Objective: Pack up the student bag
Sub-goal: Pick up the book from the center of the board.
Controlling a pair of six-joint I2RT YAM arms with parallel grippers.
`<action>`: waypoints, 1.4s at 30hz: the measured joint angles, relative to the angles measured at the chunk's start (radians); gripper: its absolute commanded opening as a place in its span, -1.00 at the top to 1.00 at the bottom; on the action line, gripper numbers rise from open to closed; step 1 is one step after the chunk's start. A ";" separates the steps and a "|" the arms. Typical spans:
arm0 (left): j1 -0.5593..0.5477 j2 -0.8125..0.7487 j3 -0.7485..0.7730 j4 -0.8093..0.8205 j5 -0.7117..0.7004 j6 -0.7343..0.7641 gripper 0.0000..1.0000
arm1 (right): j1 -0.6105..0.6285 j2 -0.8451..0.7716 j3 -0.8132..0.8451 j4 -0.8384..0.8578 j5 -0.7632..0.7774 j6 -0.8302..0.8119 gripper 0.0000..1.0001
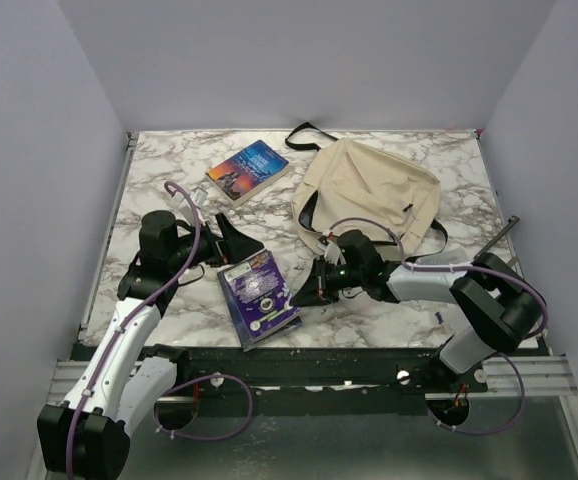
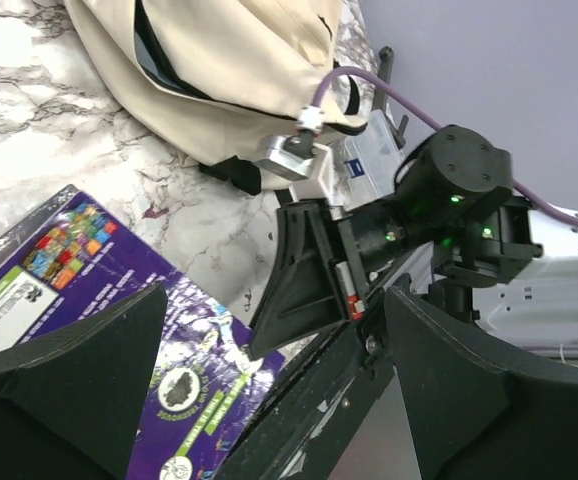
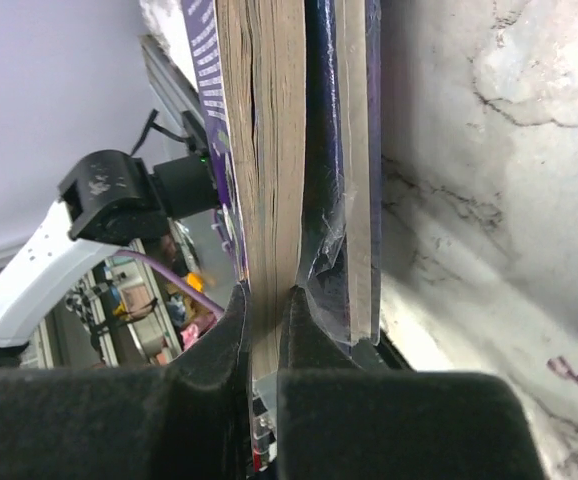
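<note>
**A:** What has the right gripper got?

**B:** Its jaws are pinched almost together on the right edge of the purple book, which lies flat by the near edge of the marble table, about the middle. In the wrist view they clamp its whole thickness. The cream page block sits between the fingers, while a thinner, film-wrapped book under it lies outside one jaw.

**A:** So the lower book may come along on the lift?

**B:** I think that is the main risk. I would raise that edge slowly and watch whether the lower book comes up with it. If it does, set the book down and take a cleaner bite.

**A:** And the left gripper?

**B:** It is spread wide with nothing in it, hovering just beyond the book's far left corner. It looks well placed to steady or support that side.

**A:** Where is the book going?

**B:** Into the student bag, which lies slumped at the far right, close behind the right arm. A dark opening shows along its left side. I would carry the book in spine-first, low and level, towards that opening. Another book, with a blue and orange cover, waits at the far centre.
</note>
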 measured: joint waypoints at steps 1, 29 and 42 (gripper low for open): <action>0.000 0.000 0.003 -0.001 -0.008 -0.005 -0.85 | -0.002 -0.016 0.000 -0.009 0.001 0.007 0.99; 0.000 -0.085 -0.418 0.092 -0.212 -0.486 -0.90 | -0.072 -0.133 -0.056 0.037 0.033 0.172 0.99; -0.027 0.079 -0.444 0.385 -0.080 -0.541 -0.45 | -0.073 -0.105 -0.082 0.154 0.011 0.235 0.99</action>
